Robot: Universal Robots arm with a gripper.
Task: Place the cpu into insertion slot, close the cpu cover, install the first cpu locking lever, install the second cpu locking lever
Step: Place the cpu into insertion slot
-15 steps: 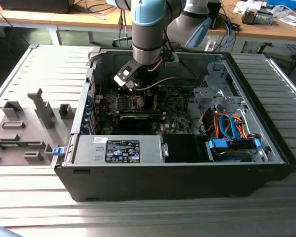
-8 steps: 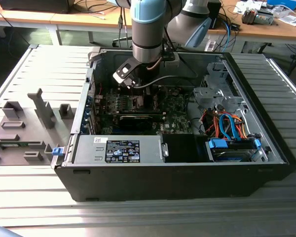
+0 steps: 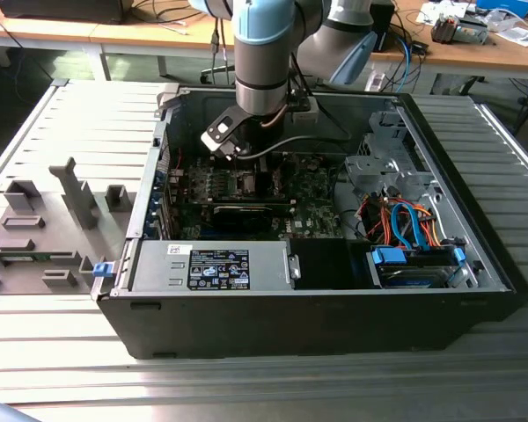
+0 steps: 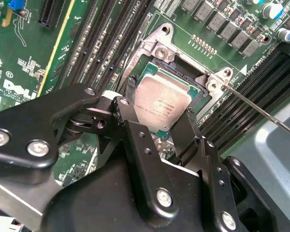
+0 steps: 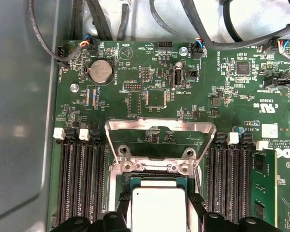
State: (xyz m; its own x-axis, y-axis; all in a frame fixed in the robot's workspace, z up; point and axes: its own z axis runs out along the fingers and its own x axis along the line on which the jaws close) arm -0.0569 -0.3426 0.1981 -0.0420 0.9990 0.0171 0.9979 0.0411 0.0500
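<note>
Black open-sided computer case (image 3: 317,308) lies flat on the ribbed grey metal desk (image 3: 246,387). Light-blue and silver robot arm (image 3: 264,44) hangs down into the case, over the green circuit board (image 3: 308,189). Silver power-supply box with a dark label (image 3: 216,264) sits along the case's near wall. A bundle of blue and orange cables (image 3: 405,220) lies toward the exterior view's right. Grey moulded fixture blocks (image 3: 35,229) stand on the desk at the exterior view's left, well apart from the arm.

Second wrist view: black metal pincer (image 4: 159,115) straddles the small flat square cpu (image 4: 162,104), dull silver-grey metal top facing up. Black fingers (image 4: 133,123) sit against two opposite edges of the chip, so the pincer is clenched on the cpu. The chip lies level within the square, dark-walled, silver-rimmed insertion slot (image 4: 183,66); whether it is fully seated, cannot tell. Thin silver wire rod (image 4: 256,108) runs away from one corner of the slot. Long black memory slots (image 4: 111,34) flank the slot on two sides.

First wrist view: thin silver metal square-frame cpu cover (image 5: 159,125) stands swung open, hinged at the slot's edge farthest from the pincer. Green board shows through its cut-out middle. The cpu sits just beside the hinge, between the two finger tips. Round silver coin cell (image 5: 100,71) lies on the board beyond the cover, well apart from the slot
</note>
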